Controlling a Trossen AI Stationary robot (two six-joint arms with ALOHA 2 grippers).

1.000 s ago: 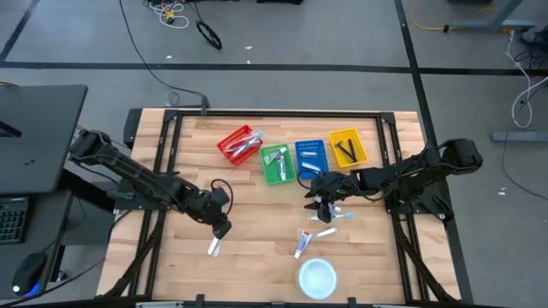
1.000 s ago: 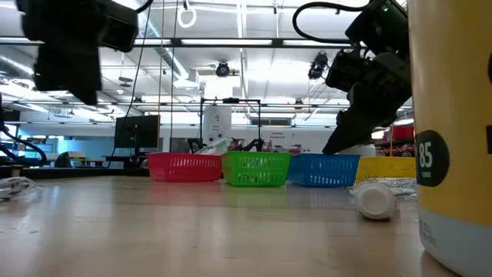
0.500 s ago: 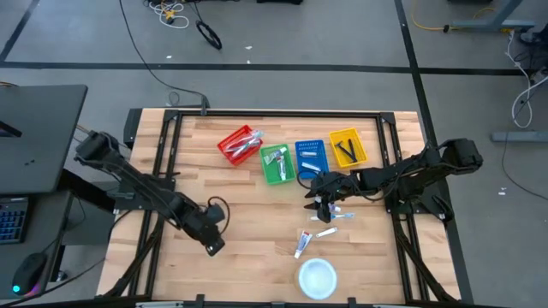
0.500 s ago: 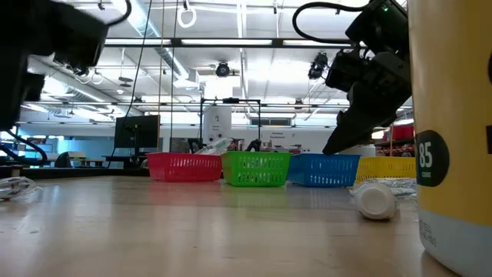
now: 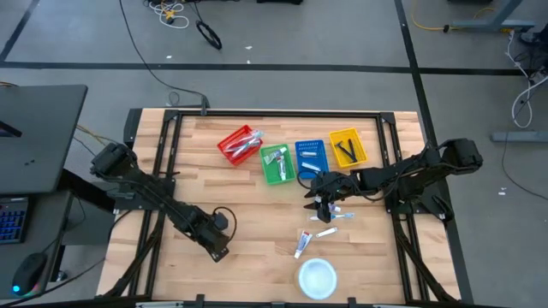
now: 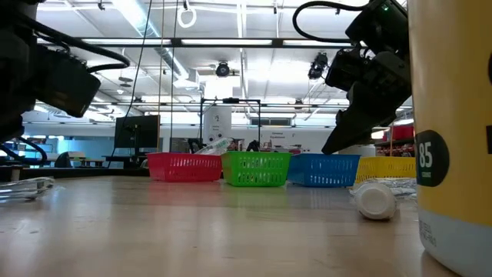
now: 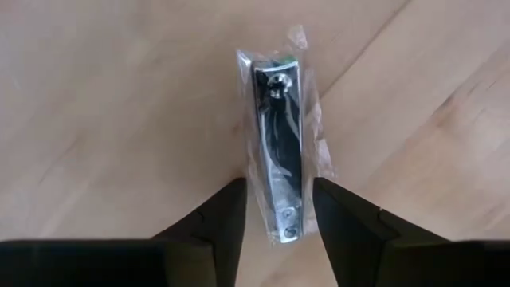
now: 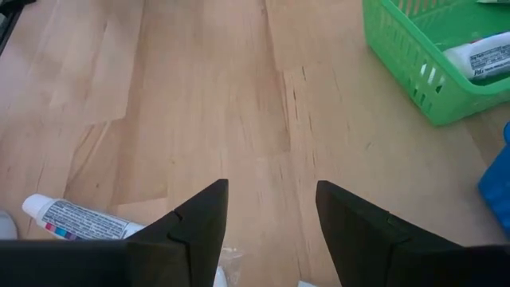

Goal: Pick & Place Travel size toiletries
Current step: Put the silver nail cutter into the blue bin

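Observation:
A metal nail clipper in a clear wrapper (image 7: 277, 143) lies flat on the table at the near left, and also shows in the low view (image 6: 23, 188). My left gripper (image 7: 276, 199) is open and low over it (image 5: 216, 248), one finger on each side of its near end. My right gripper (image 8: 271, 207) is open and empty above the table's middle right (image 5: 321, 205). Small white tubes lie by it (image 5: 301, 244) (image 5: 326, 231) (image 5: 340, 215); one shows in the right wrist view (image 8: 76, 219). My left gripper comes from above, pointing down, with its fingers (image 7: 227, 211) along both long sides of the clipper's wrapper (image 7: 249, 179). The wrapper's edges reach the fingers, but I cannot tell whether they touch. The clipper lies flat on the table.
Red (image 5: 240, 144), green (image 5: 276, 162), blue (image 5: 310, 156) and yellow (image 5: 347, 147) baskets stand in a row at the far middle, with items inside. A round white disc (image 5: 317, 276) lies near the front edge. Bare wood lies between the two arms.
My left gripper has gone toward the table's near edge and down, onto the wrapped nail clipper, which has shifted a little from where it lay. My right arm has kept still.

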